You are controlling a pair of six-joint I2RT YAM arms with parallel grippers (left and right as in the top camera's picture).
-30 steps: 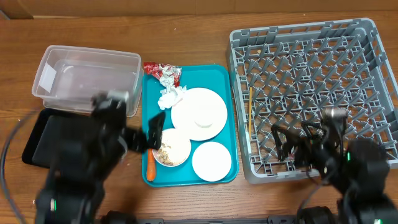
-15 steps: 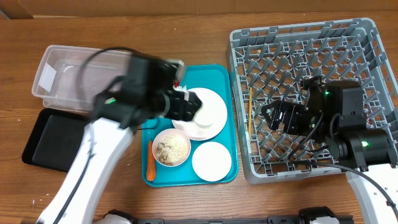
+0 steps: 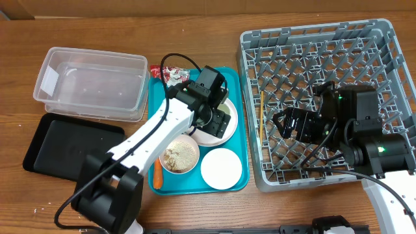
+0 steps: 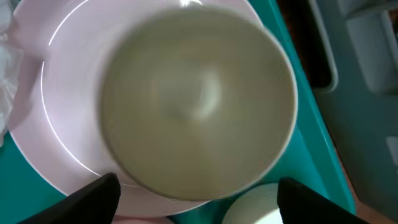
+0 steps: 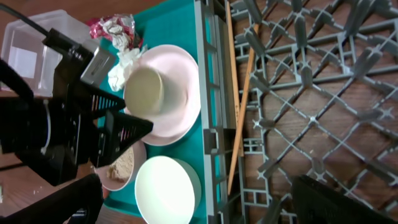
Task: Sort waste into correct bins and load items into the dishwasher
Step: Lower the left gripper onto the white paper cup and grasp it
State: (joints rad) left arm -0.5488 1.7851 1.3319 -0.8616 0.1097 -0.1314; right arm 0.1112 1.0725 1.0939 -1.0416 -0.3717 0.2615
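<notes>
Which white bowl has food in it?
The scrap bowl beside the orange carrot: tan grainy bits lie in it. The plain bowl next to it and the small bowl on the plate look empty.

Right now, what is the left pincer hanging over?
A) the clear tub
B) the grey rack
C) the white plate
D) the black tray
C: from overhead the left pincer is above the plate on the teal tray, and its own camera is filled by that plate.

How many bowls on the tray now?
3: a small bowl on the plate below the left claw, a scraps bowl, an empty bowl beside it. More may be hidden.
</notes>
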